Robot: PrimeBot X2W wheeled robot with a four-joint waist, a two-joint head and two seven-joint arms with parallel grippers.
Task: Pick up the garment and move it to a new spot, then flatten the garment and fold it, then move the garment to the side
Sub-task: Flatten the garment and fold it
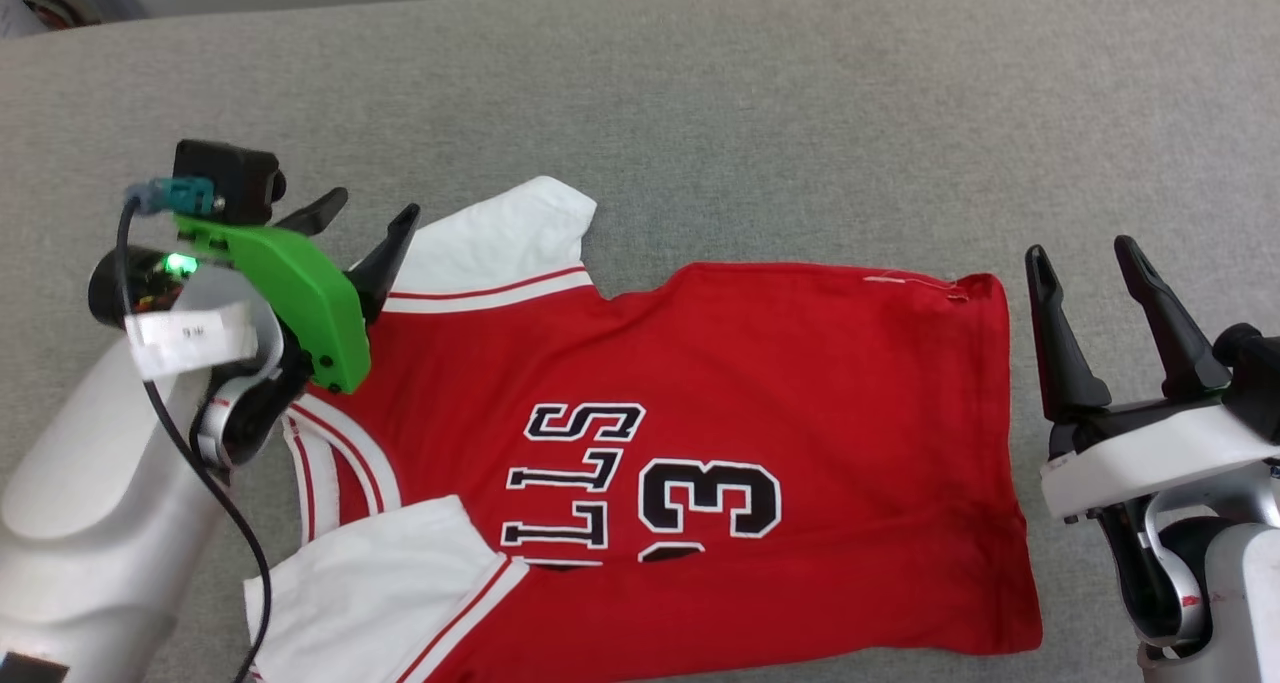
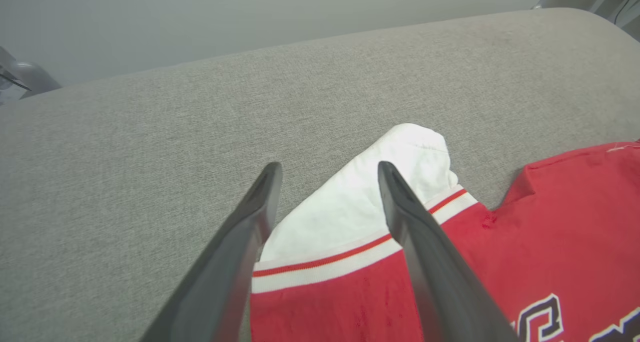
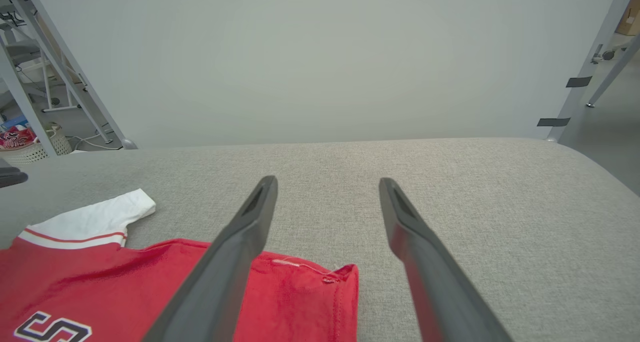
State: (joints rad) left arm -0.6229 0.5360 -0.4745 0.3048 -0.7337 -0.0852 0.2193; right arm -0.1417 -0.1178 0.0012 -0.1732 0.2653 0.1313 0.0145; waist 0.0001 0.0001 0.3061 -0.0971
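Jaws apart on both sides, nothing clamped between them. Nearest, at lower left: pale left forearm carrying a thin black cable, a white paper label and a bright green plastic bracket at the wrist. At lower right: right gripper, long dark fingers spread, over bare surface just beside the hem, apart from the cloth. Between the two arms: garment, a red soft-fabric T-shirt with white short sleeves and thin red-and-white striped trim, lying sideways with its near side folded over the front, collar toward the left arm, hem toward the right. Near white sleeve at the bottom edge, partly cut off; black-and-white lettering and a numeral 3 across the chest. Farther on, far white sleeve angled away from the body. Left gripper spread at that sleeve's seam, one finger over the striped trim, the other over bare surface beside the sleeve edge; contact with the fabric impossible to judge. Underneath and beyond: grey woven upholstered surface, rounded at its far edge, then a plain pale wall.
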